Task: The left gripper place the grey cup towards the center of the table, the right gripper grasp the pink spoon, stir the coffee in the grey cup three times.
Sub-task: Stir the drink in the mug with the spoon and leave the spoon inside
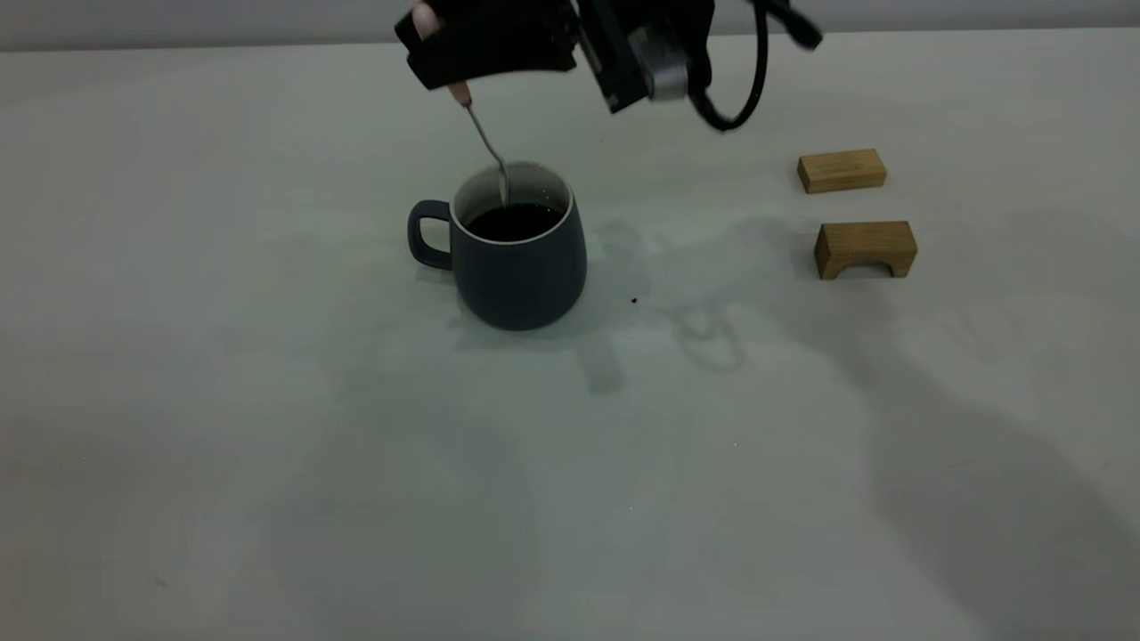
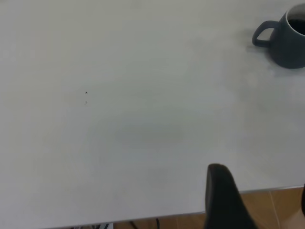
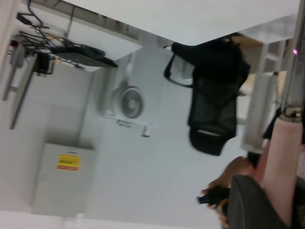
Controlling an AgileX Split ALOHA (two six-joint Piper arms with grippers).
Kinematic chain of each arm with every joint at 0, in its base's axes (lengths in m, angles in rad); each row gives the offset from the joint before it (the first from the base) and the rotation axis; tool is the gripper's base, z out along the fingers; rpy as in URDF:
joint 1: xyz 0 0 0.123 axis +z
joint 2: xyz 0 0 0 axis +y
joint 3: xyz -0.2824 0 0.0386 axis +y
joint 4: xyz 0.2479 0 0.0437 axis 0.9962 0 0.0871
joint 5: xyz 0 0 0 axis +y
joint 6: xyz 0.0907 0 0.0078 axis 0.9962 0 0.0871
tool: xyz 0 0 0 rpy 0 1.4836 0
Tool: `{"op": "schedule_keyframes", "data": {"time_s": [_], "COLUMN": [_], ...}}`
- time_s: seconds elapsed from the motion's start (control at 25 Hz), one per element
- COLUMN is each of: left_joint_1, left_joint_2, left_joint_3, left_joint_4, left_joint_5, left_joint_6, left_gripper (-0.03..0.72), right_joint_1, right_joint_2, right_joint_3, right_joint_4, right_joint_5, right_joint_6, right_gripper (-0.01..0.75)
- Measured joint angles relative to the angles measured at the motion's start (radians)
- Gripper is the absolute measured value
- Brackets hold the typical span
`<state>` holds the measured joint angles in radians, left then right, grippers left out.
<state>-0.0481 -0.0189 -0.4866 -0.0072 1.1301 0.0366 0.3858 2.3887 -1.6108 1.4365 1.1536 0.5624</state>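
The grey cup [image 1: 521, 267] stands upright near the middle of the table [image 1: 267, 401], its handle toward the left, with dark coffee [image 1: 514, 221] inside. Above it, my right gripper [image 1: 445, 67] is shut on the pink spoon [image 1: 488, 142], which slants down so its metal bowl dips into the coffee at the far side of the cup. In the right wrist view the pink handle [image 3: 281, 167] runs alongside a dark finger [image 3: 252, 205]. My left gripper [image 2: 262, 200] is open and empty over the table's edge, well away from the grey cup [image 2: 288, 43].
Two tan wooden blocks lie to the right of the cup: a flat one [image 1: 842, 170] and an arched one [image 1: 865, 248]. A tiny dark speck [image 1: 634, 301] sits just right of the cup. The table's edge [image 2: 143, 217] shows in the left wrist view.
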Motion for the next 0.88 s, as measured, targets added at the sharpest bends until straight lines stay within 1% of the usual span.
{"op": "schedule_keyframes", "data": {"time_s": [0.28,0.4,0.56,0.76,0.88], "left_joint_1": [0.0,0.0,0.0,0.0,0.0], "left_joint_2": [0.0,0.0,0.0,0.0,0.0], "left_joint_3": [0.0,0.0,0.0,0.0,0.0], "left_joint_4": [0.0,0.0,0.0,0.0,0.0], "left_joint_5": [0.0,0.0,0.0,0.0,0.0], "left_joint_6": [0.0,0.0,0.0,0.0,0.0], "left_gripper": [0.461,0.461,0.461,0.461,0.461], "right_joint_1": [-0.009,-0.021,-0.036,-0.038,-0.062], "right_joint_2": [0.093,0.133,0.179,0.205,0.213], "right_joint_3": [-0.001,-0.003,-0.004,-0.004,-0.004], "right_joint_4": [0.161,0.219,0.301,0.315,0.301], "right_joint_5": [-0.04,-0.076,-0.08,-0.115,-0.118], "right_joint_6": [-0.094,-0.154,-0.18,-0.183,-0.178], "right_gripper": [0.136,0.136,0.136,0.136,0.136]}}
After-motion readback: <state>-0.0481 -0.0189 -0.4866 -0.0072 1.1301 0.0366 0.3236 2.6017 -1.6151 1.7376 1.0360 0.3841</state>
